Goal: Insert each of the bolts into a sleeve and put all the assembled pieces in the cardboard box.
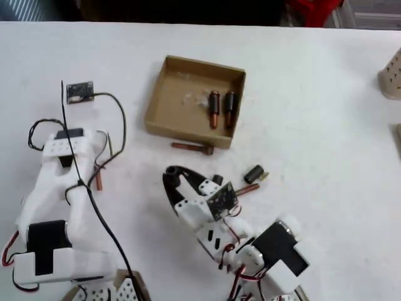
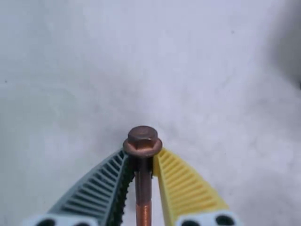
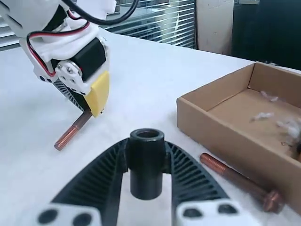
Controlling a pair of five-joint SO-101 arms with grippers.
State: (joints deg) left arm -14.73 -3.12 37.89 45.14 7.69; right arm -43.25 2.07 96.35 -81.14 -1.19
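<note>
Bolt [image 2: 142, 140] sat pinched, head outward, between the left gripper's [image 2: 142, 157] fingers, well apart from the cardboard box [image 1: 188, 135]. Nearer the box, the right gripper [image 3: 146, 149] clasped an upright sleeve [image 3: 146, 176], its open bore plain in the right wrist view. The high view added two assembled pieces [image 1: 214, 110] inside the box and a loose bolt [image 1: 192, 147] just beside its front wall

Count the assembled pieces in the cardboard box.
2. One assembled piece and a second assembled piece lie side by side in the cardboard box, near its wall on the high view's right. No others appear hidden inside.
</note>
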